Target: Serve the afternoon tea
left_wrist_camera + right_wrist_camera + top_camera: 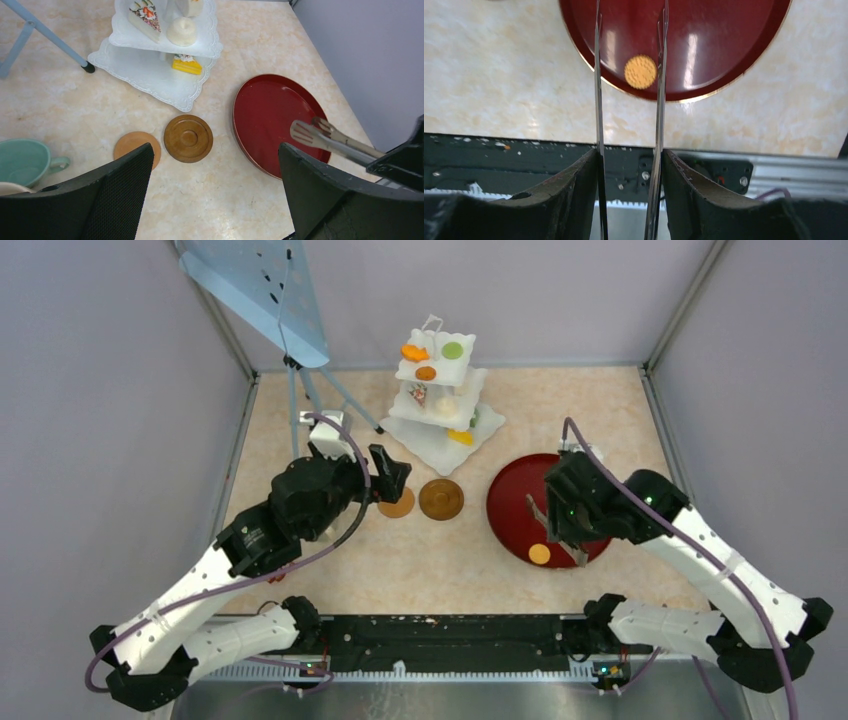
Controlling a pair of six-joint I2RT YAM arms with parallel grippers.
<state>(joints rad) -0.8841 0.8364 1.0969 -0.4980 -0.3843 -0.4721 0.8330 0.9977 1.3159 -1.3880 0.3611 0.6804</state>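
Gripping the metal tongs (596,100), our right end effector (629,165) is closed on them above the dark-red tray (724,50). The orange disc (640,71) lies by the tray's near edge, and we see it between their blades. Our left end effector (216,150) hangs fully spread, holding nothing, above the desk (75,110).

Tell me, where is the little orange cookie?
The orange cookie lies on the right in the top view, on the dark-red tray near its front rim; the right wrist view shows it between the tongs' two arms.
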